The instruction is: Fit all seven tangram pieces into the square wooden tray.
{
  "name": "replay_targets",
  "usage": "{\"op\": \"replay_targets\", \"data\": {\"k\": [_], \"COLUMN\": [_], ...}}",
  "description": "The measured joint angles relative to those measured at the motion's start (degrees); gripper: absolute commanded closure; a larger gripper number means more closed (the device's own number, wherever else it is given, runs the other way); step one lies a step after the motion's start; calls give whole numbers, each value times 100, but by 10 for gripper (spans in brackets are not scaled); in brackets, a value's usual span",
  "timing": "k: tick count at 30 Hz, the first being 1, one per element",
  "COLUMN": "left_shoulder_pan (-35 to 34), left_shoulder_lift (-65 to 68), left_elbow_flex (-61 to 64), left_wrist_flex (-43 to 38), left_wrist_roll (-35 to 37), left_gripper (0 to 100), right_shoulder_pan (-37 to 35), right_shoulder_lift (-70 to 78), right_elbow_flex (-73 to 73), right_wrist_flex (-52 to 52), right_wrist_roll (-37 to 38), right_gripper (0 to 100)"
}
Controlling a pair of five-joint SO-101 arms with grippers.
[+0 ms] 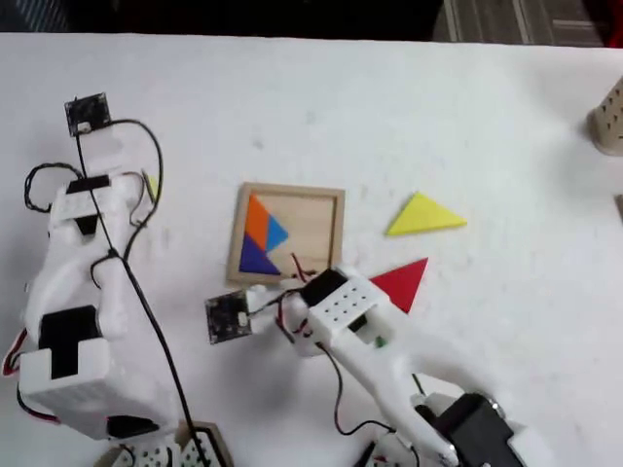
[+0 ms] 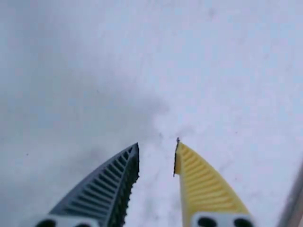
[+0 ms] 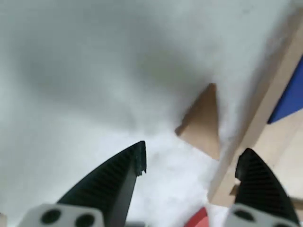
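White table (image 1: 467,117) spreads across almost the whole high view, its matte top faintly mottled and evenly lit, with only soft grey shadows lying on it. Beyond the table's far edge runs a dark band (image 1: 243,15). At the far right corner, a patch of grey striped floor (image 1: 526,19) shows past it. A beige object dotted with small holes (image 1: 609,122) stands at the table's right edge, cut off by the frame. Seen close in the wrist views, the white surface looks slightly rough and partly in shadow.
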Motion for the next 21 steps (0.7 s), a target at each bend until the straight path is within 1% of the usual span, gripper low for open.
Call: {"op": "replay_targets", "data": {"k": [4, 9, 21], "left_shoulder_pan": [0, 0, 0], "left_shoulder_lift": [0, 0, 0], "left_elbow_flex": [0, 0, 0], "left_wrist_flex": [0, 0, 0], "left_wrist_roll": [0, 0, 0], "left_gripper": [843, 843, 843], "right_shoulder_pan": [0, 9, -62], "right_shoulder_lift": [325, 703, 501], "right_elbow_flex": [0, -273, -431], "right_wrist_flex": [-352, -422, -167], "right_wrist_roll": [70, 70, 79], "right_gripper": [702, 779, 769]}}
